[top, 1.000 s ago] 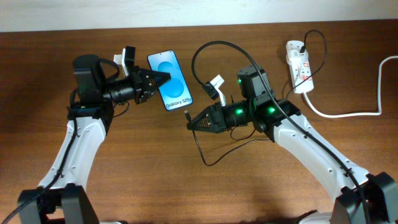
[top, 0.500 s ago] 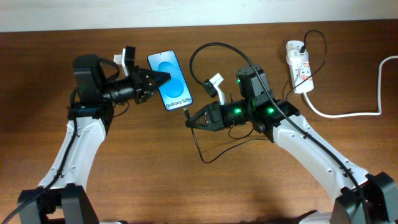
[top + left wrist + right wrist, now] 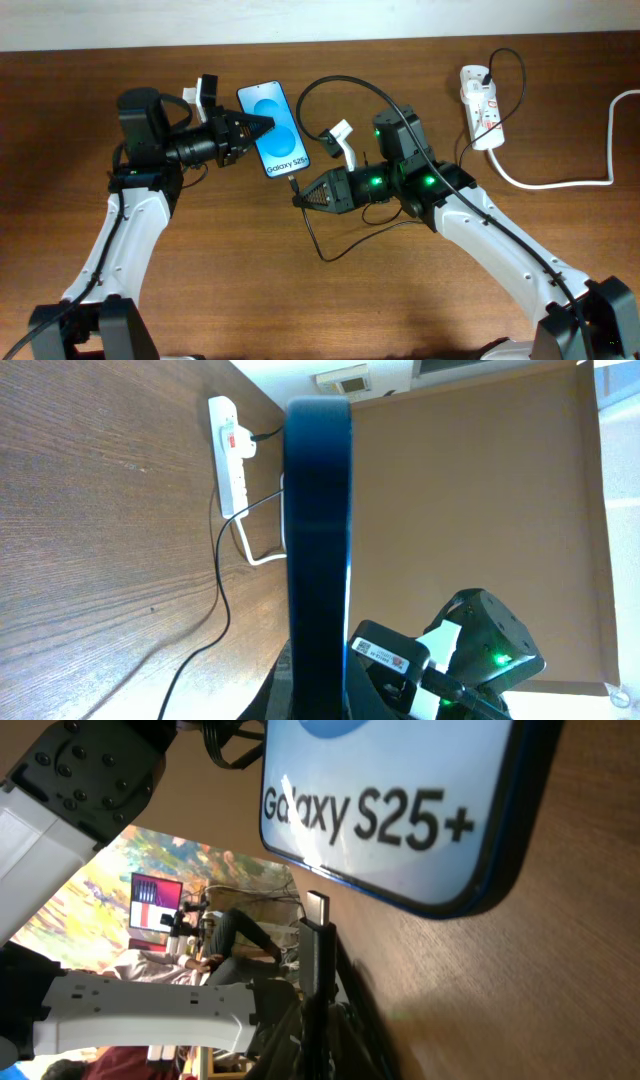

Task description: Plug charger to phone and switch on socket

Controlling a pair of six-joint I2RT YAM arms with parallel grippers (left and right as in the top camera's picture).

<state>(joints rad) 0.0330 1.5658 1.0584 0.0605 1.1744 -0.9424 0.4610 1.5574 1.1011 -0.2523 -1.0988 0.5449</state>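
One slim rectangular phone (image 3: 274, 128) with a bright blue screen and a white "Galaxy S25+" band is held screen-up above the brown wooden tabletop (image 3: 250, 280), left of centre. The left hand (image 3: 258, 127) is closed on the long edge nearest its arm; the left wrist view shows the phone edge-on between its fingers.

Just below the phone's bottom edge is the single connector tip (image 3: 317, 915) of the one thin black charger cable (image 3: 345, 80). The right hand (image 3: 303, 198) is clamped shut on that connector. In the right wrist view the metal tip points at the phone's bottom edge with a thin strip of wood visible between them, so it is not inserted. From the right hand the cable makes one loop over the tabletop towards the robot.

Well apart, at the far right, lies one small white elongated power strip (image 3: 481, 108) with red marks on its face. One black plug (image 3: 487, 73) sits in its far end. One thick white cord (image 3: 560, 184) runs from its near end off the right edge.
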